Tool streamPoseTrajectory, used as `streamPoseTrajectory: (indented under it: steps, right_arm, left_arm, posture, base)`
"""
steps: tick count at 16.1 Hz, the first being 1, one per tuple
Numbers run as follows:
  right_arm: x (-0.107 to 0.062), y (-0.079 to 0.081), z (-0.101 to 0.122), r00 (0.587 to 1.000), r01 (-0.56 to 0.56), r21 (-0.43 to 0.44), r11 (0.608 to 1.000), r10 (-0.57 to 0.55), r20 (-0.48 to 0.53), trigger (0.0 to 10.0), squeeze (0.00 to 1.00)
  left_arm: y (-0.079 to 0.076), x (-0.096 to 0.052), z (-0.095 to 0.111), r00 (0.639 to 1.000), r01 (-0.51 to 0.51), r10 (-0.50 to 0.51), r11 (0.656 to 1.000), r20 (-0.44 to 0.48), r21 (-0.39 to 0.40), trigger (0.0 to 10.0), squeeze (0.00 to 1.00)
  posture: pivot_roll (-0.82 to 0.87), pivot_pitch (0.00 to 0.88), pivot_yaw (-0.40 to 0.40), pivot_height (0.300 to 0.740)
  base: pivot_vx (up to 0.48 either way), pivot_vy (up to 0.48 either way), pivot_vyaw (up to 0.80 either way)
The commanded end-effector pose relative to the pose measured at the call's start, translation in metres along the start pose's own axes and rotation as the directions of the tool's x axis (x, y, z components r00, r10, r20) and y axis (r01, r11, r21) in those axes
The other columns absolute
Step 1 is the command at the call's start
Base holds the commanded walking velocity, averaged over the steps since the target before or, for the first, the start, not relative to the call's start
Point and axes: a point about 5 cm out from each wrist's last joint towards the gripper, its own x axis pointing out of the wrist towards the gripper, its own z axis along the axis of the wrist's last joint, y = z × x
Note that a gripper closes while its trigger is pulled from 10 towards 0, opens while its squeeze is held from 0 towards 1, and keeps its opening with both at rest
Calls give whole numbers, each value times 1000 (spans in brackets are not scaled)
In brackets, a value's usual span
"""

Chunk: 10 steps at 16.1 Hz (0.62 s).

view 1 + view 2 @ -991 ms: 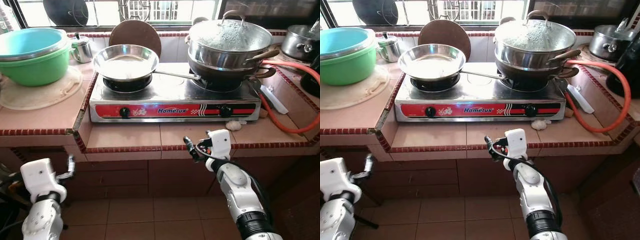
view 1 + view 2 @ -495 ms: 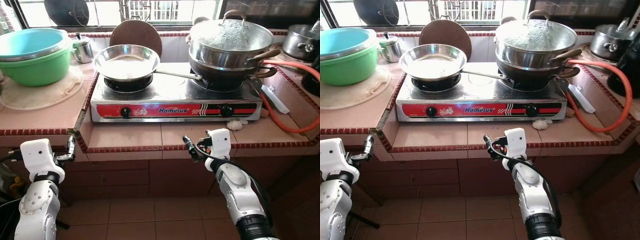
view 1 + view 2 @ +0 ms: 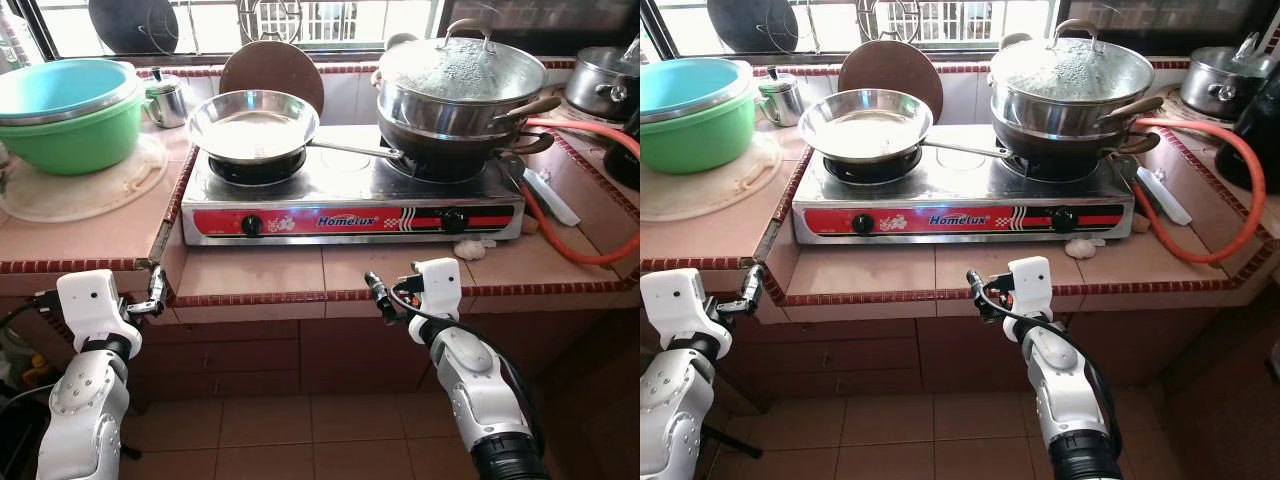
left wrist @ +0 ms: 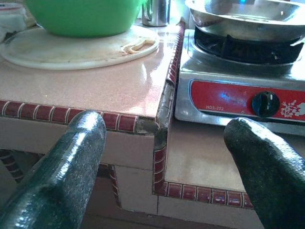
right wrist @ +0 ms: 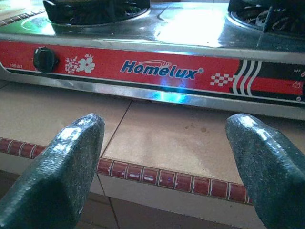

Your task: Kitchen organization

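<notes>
A two-burner steel and red stove [image 3: 350, 200] stands on the tiled counter [image 3: 250, 270]. An empty steel frying pan [image 3: 252, 122] sits on its left burner. On the right burner are stacked pots under a lid [image 3: 460, 85]. My left gripper [image 3: 155, 296] is open just below the counter's front edge, at the step left of the stove, with nothing between its fingers [image 4: 81, 143]. My right gripper [image 3: 378, 296] is open at the counter's edge in front of the stove's middle, also holding nothing; its fingers [image 5: 76, 143] frame the stove's red panel [image 5: 162, 69].
A green basin with a blue one inside [image 3: 70, 110] rests on a round white board [image 3: 85, 185] at the left. A small steel kettle [image 3: 165, 97] and a round brown board [image 3: 272, 68] stand behind the pan. An orange hose [image 3: 590, 255], garlic [image 3: 468, 250] and another pot [image 3: 600, 85] are right.
My left arm has risen from low beside the counter up to its front edge and moved a little right. The right arm has hardly moved.
</notes>
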Motion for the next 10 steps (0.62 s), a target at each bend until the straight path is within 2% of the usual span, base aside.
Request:
streamPoseTrajectory:
  steps: [1,10]
  right_arm:
    - [2,2,2,1000,-3,14,1000,3,-7,10000,0]
    - [2,4,2,1000,-12,0,1000,12,-17,10000,0]
  left_arm:
    - [0,2,-1,1000,8,-8,1000,-14,-1,10000,0]
    - [-13,2,-7,998,51,-51,999,-33,-9,10000,0]
  posture:
    - [-70,4,34,740]
    - [-67,4,32,740]
  base:
    - [0,0,-769]
    - [0,0,-758]
